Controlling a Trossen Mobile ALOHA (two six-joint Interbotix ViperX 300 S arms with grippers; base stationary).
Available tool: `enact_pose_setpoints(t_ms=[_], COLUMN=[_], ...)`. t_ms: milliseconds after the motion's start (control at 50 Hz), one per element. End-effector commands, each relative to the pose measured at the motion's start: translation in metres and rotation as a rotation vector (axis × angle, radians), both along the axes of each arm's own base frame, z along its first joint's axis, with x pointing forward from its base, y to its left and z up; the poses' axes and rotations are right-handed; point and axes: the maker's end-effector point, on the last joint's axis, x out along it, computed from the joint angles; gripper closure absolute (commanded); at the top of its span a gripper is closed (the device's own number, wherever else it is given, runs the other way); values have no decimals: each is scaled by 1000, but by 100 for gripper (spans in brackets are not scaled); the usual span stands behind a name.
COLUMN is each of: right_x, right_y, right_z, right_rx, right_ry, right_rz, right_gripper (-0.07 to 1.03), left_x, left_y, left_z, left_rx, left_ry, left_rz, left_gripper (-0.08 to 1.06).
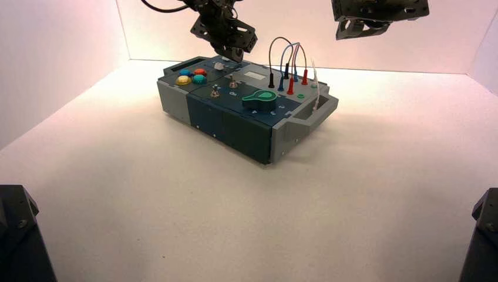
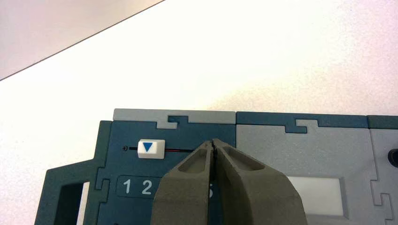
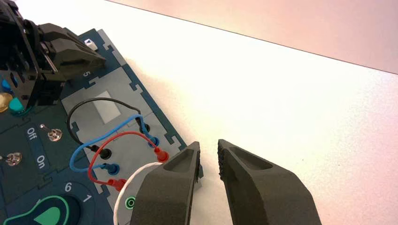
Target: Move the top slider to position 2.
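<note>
The left end effector [image 2: 213,143] is closed, its fingertips pressed together in front of the far part of the box [image 1: 246,129], over the line of the top slider's slot [image 2: 179,150]; whether it touches the panel I can't tell. Just beside the tips, apart from them, sits the top slider [image 2: 151,148], a white block whose long axis runs along the slot. The blue triangle on it points towards the printed numbers, right at the "2" [image 2: 147,187]. "1" [image 2: 126,186] is next to that, and a "5" [image 3: 87,74] shows farther along the row. On the same box are another white knob [image 1: 219,66], coloured buttons [image 1: 199,72], two metal switches [image 3: 55,135] with "Off" and "On" between them, and a green dial [image 3: 49,214] with "6" and "1" beside it. Black, blue, red and white wires [image 3: 123,133] loop over the grey panels. The right end effector [image 3: 209,144] hangs slightly open near the wired side, above the bench [image 1: 194,211].
</note>
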Motion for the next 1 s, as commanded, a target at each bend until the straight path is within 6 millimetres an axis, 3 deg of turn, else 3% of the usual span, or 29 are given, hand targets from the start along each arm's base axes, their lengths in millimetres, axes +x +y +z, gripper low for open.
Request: enact_pose_setpoints(t_ms=[20,500,840,1000], right_x=[4,4,4,4], right_y=[0,0,0,0], right_z=[13,12,12,13], right_rx=[9,9,9,9], right_ry=[-36,-36,-36,-36], right_rz=[-1,-1,-1,-1], right_gripper=[73,73,73,73], left_x=[10,0,-23,-36], left_y=[-4,4,66,79], left_z=[40,73,80,86], left_rx=[-36,-57,-50,-58], left_ry=[-73,-119,-125,-161], left_rz=[1,7,108,130], left_gripper=[100,100,100,100])
